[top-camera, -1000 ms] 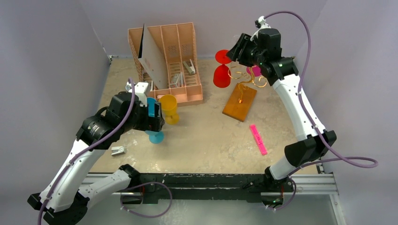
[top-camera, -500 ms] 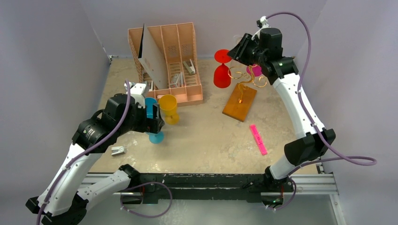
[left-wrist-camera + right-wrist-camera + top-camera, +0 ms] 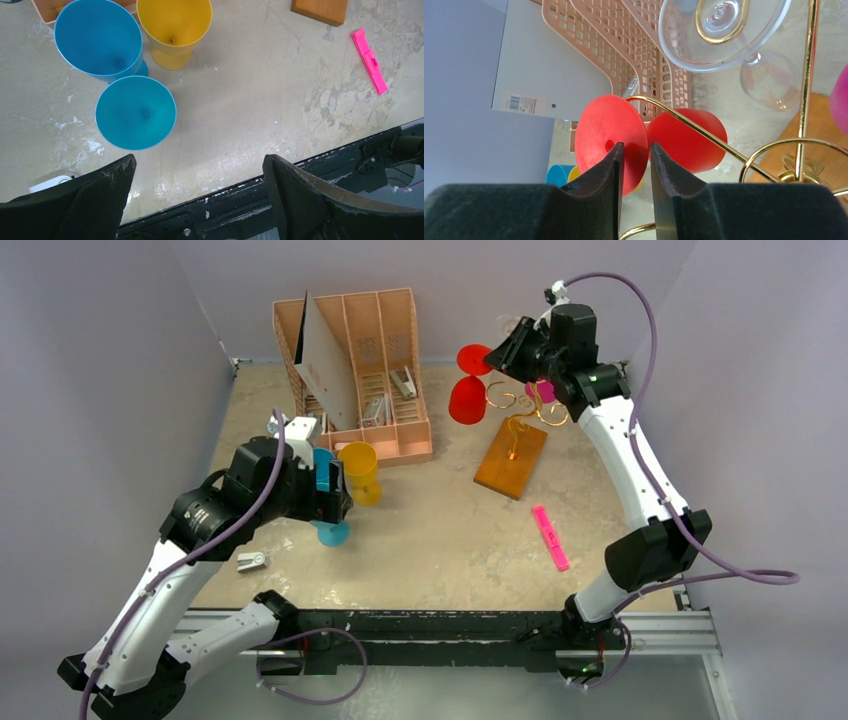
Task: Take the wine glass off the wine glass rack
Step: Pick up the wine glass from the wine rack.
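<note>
A red wine glass [image 3: 466, 400] hangs foot-up and tilted from a gold wire arm of the wine glass rack [image 3: 511, 458] at the back right. My right gripper [image 3: 492, 360] is at the glass's round foot. In the right wrist view its jaws [image 3: 636, 147] are nearly closed, with the rim of the red foot [image 3: 599, 125] between them and the red bowl [image 3: 689, 137] just behind. Gold wire [image 3: 804, 75] curls to the right of it. My left gripper [image 3: 199, 162] stands wide open over the blue glasses, holding nothing, at the middle left.
A clear glass [image 3: 719, 30] and a magenta glass [image 3: 543, 390] also hang on the rack. Two blue glasses [image 3: 135, 112] and a yellow one [image 3: 174, 25] stand by the left gripper. The pink-tan file organiser [image 3: 360, 370] is at the back. A pink clip [image 3: 549, 537] lies at the front right.
The right jaws have closed in on the red glass's foot, and the glass's bowl has swung slightly left. The left arm has barely shifted and stays open.
</note>
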